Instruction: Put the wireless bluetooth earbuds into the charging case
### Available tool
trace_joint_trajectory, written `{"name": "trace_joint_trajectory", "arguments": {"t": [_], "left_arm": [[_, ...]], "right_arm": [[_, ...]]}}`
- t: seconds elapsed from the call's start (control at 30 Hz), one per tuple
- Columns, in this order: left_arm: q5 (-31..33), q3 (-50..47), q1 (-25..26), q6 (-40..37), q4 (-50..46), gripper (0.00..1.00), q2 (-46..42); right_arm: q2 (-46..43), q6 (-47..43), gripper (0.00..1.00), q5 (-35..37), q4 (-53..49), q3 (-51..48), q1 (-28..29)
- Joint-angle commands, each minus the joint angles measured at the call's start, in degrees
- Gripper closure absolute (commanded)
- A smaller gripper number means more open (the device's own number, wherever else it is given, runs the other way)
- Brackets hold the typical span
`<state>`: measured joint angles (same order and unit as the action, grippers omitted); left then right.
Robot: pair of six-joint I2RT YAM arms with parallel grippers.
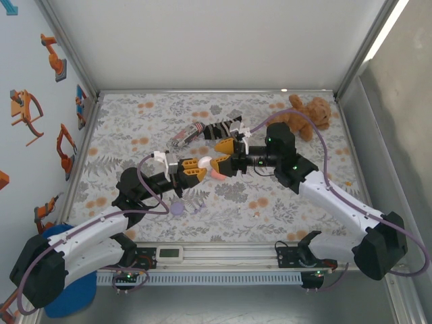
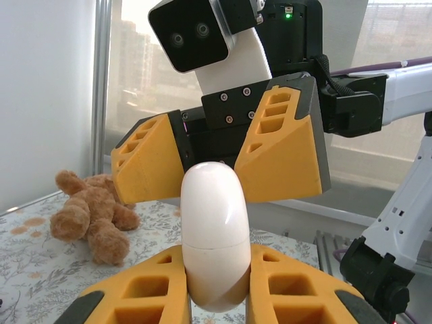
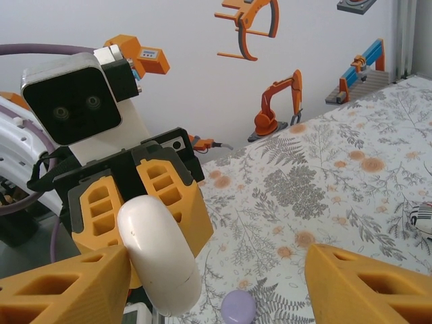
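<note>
Charging case (image 2: 214, 229), white, sits clenched in left fingers (image 2: 297, 290) above floral tablecloth (image 1: 270, 202), right fingers (image 2: 283, 148) spread open around it.

My left gripper (image 2: 216, 270): fingers mustard-orange, black-backed.
My right gripper (image 3: 216, 287): the same mustard-orange on black.
Case (image 2: 214, 223): glossy off-white, plain.
My arms (image 1: 337, 202): white shells, black joints.
Cable (image 3: 34, 48): mauve.
Tablecloth (image 3: 324, 182): pale ground, grey ferns and leaves, small orange blossoms.
Teddy bear (image 2: 91, 216): tawny brown, plain.
Round piece (image 3: 238, 307): pale lilac.
Cloth (image 1: 228, 126): black with white bands.
Wall (image 3: 202, 74): white, printed with orange robot arms, some touched with blue and grey.
</note>
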<state>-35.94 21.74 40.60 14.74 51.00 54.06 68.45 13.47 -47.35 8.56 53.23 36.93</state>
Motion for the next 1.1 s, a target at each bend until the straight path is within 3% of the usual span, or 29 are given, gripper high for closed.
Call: {"name": "trace_joint_trajectory", "arguments": {"t": [0.0, 0.77, 1.07], "left_arm": [[-1.32, 1.99, 0.50, -1.19, 0.74, 1.00, -1.10], [0.02, 0.78, 0.63, -2.35, -2.63, 0.97, -3.85], [0.37, 0.42, 0.62, -2.97, -4.11, 0.98, -5.20]], "right_arm": [[0.40, 1.18, 0.33, 1.63, 2.78, 2.05, -0.01], [0.00, 2.45, 0.35, 5.18, 0.36, 7.15, -0.10], [-3.22, 1.15, 0.35, 12.56, -9.98, 7.61, -0.86]]}}
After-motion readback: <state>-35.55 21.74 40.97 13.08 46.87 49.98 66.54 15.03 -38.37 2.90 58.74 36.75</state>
